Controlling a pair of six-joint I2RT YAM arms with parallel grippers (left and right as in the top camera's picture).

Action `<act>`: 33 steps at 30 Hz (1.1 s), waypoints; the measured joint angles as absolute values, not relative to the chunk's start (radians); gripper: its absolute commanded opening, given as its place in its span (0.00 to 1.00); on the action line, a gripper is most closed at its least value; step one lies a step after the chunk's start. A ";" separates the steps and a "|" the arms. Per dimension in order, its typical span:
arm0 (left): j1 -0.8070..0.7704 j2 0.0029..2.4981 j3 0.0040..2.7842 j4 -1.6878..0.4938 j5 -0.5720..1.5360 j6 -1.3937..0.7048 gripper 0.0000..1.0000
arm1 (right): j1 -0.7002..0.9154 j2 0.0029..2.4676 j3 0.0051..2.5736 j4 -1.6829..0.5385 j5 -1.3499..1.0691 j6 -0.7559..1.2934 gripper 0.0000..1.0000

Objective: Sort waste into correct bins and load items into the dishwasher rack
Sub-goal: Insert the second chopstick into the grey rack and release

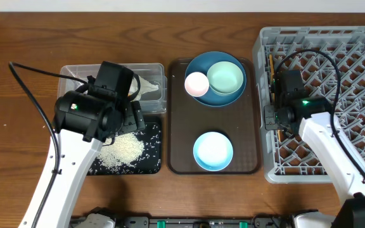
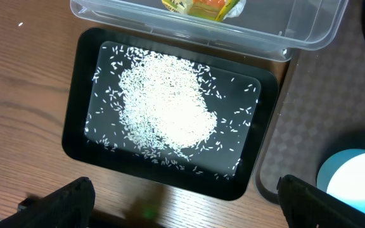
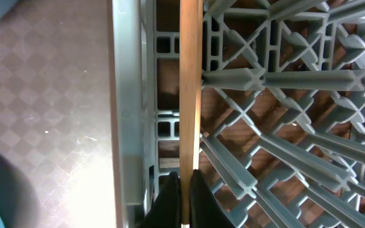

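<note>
The right gripper (image 3: pixel 182 190) is pinched fully closed on the near end of a wooden chopstick (image 3: pixel 190 76). The chopstick lies along the inside of the dishwasher rack (image 3: pixel 125 126), by the wall that faces the brown serving tray (image 1: pixel 177 126). It looks light, stiff and thin, so it could roll out of a loose pinch or drop between the pegs. An end hold suits laying it flat. Left of the serving tray, the left gripper (image 2: pixel 184 185) hangs wide open and empty over the black tray (image 2: pixel 75 126) of loose rice (image 2: pixel 166 107), beside the clear tub (image 2: pixel 284 38) with a snack wrapper (image 2: pixel 201 7). On the serving tray a dark blue bowl (image 1: pixel 195 63) holds a mint bowl (image 1: pixel 225 77) and pink cup (image 1: pixel 196 83), with a light blue bowl (image 1: pixel 213 152) apart. These are hard, likely slippery, and best taken by the rim. Everything stands on a wooden worktop (image 1: pixel 18 38).
</note>
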State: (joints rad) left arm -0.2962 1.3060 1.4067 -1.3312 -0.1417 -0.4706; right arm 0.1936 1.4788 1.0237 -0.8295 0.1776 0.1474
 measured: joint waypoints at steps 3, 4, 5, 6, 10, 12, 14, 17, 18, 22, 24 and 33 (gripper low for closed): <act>-0.296 1.306 1.407 -1.331 -0.142 -0.471 0.95 | 0.194 1.482 1.024 -0.830 0.181 0.147 0.01; -0.296 1.306 1.407 -1.331 -0.142 -0.471 0.95 | 0.194 1.483 1.024 -0.830 0.183 0.147 0.01; -0.296 1.306 1.407 -1.331 -0.142 -0.471 0.95 | 0.194 1.483 1.024 -0.830 0.184 0.147 0.01; -0.296 1.306 1.407 -1.331 -0.142 -0.471 0.95 | 0.194 1.483 1.024 -0.829 0.185 0.147 0.01; -0.296 1.306 1.407 -1.331 -0.142 -0.471 0.95 | 0.194 1.483 1.024 -0.830 0.185 0.147 0.04; -0.296 1.306 1.407 -1.332 -0.142 -0.471 0.95 | 0.194 1.483 1.024 -0.830 0.185 0.147 0.08; -0.296 1.306 1.407 -1.331 -0.142 -0.471 0.95 | 0.194 1.483 1.024 -0.830 0.187 0.145 0.13; -0.296 1.306 1.407 -1.331 -0.142 -0.471 0.95 | 0.193 1.483 1.024 -0.830 0.192 0.140 0.15; -0.296 1.306 1.407 -1.331 -0.142 -0.471 0.95 | 0.194 1.483 1.024 -0.830 0.192 0.140 0.15; -0.296 1.306 1.407 -1.331 -0.142 -0.471 0.95 | 0.194 1.483 1.024 -0.830 0.192 0.140 0.15; -0.296 1.306 1.407 -1.332 -0.142 -0.471 0.95 | 0.194 1.483 1.024 -0.830 0.192 0.140 0.14; -0.296 1.306 1.407 -1.332 -0.142 -0.471 0.95 | 0.194 1.483 1.024 -0.831 0.192 0.140 0.14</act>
